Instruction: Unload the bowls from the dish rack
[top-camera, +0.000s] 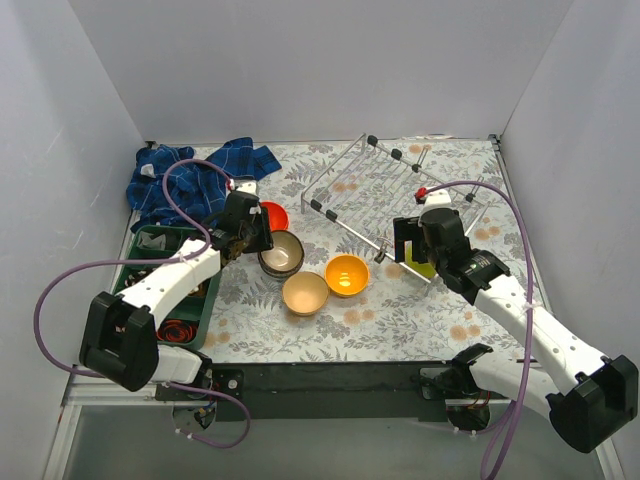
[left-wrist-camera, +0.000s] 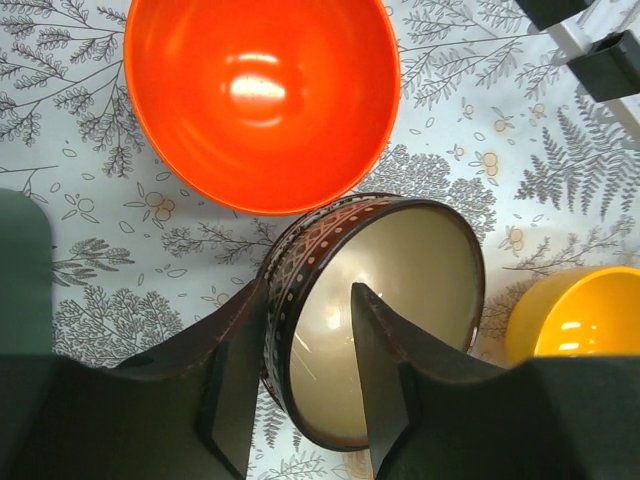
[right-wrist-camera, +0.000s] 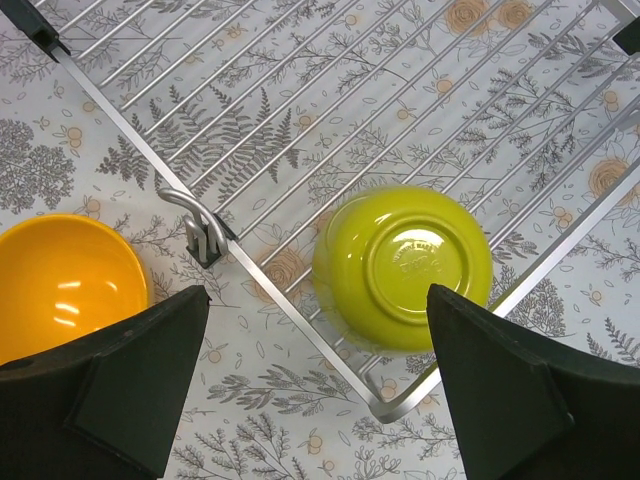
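Bowls lie in two groups, and that shows you how far along the job is. Five rest upright on the tabletop near its middle, close together: the red-orange bowl (top-camera: 272, 213), the patterned bowl (left-wrist-camera: 375, 310), the dark-rimmed bowl under it, the beige bowl (top-camera: 305, 292) and the yellow-orange bowl (top-camera: 347, 274). Keeping them tight together leaves the near edge free for the arms.

Your left tool (left-wrist-camera: 305, 300) straddles the patterned bowl's rim, one finger outside the wall and one inside. The inner finger stands off the wall with a visible gap, so the tool is slack and nothing is pinched. The bowl sits stacked in another dark-rimmed bowl, just beside the red-orange one. A rim pinch suits this shape, since the bowl is too wide to span.

The lime green bowl (right-wrist-camera: 405, 268) is the only one you can see on the dish rack (top-camera: 365, 180), which lies toward the far right corner. It rests upside down on the wires at the rack's nearest corner, as it would to drain. Your right tool (right-wrist-camera: 315, 295) hangs over it, fingers spread wide on either side and holding nothing. Judged from this, the green bowl is next. Its rim faces down on the wires, so expect an awkward grip.
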